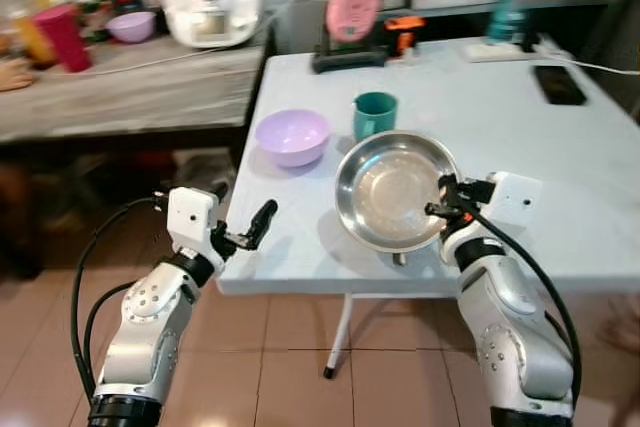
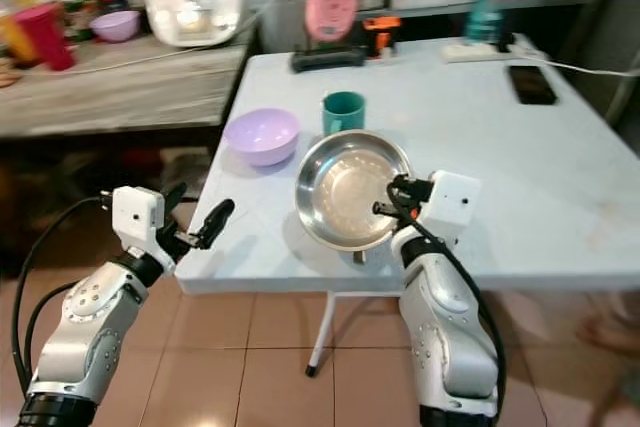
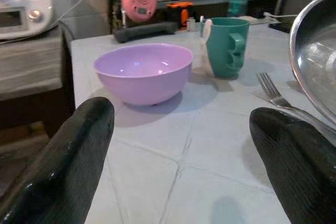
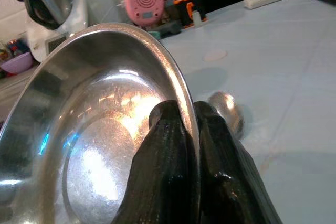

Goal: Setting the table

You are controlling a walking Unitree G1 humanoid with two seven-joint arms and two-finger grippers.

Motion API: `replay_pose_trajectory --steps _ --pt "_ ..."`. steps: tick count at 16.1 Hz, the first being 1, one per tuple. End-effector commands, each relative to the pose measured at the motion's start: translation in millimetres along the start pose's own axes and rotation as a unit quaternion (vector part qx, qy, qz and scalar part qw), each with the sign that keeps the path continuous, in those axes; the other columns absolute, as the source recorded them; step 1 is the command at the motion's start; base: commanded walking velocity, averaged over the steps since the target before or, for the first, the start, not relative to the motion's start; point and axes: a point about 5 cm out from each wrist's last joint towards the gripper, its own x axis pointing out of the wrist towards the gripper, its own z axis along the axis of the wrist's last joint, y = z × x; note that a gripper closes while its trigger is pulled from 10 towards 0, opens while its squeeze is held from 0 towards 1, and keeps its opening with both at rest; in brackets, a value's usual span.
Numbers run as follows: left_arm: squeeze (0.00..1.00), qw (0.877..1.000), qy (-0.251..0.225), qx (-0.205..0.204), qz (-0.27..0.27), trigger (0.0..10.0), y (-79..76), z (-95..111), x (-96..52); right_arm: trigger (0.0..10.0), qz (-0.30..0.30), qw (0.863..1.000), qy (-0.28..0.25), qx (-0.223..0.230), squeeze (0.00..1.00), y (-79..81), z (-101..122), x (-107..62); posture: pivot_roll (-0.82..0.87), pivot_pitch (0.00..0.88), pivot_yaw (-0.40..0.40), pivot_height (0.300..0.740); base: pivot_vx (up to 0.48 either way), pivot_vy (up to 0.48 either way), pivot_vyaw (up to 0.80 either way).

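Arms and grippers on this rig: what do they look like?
Both arms are silver, jointed shells with white box-shaped wrist modules and looping black cables. The left gripper and right gripper each carry two long, rounded black fingers. No markings are legible.

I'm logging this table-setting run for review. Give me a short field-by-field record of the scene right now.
surface: light blue table
right gripper: shut on the rim of the steel plate, plate tilted, held above the table
left gripper: open, off the table's near-left edge, holding nothing
purple bowl: on the table, left of the plate
teal mug: upright, behind the plate
fork: lying on the table beside the plate
spoon: on the table under the plate
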Motion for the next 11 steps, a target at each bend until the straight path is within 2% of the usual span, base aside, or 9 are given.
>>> replay_pose_trajectory --steps 1,11 --pt "0.0 1.0 0.009 0.003 0.0 10.0 2.8 -1.4 -1.7 10.0 0.01 1.0 -0.013 0.0 0.0 7.2 6.8 -1.9 -0.22 0.0 0.133 0.74 0.0 0.356 -0.56" --pt "0.0 1.0 0.006 -0.003 0.006 10.0 -1.6 -2.3 -2.5 10.0 0.028 0.999 -0.025 -0.018 0.0 13.3 10.2 0.2 -0.21 0.001 0.13 0.74 0.0 0.404 0.0"
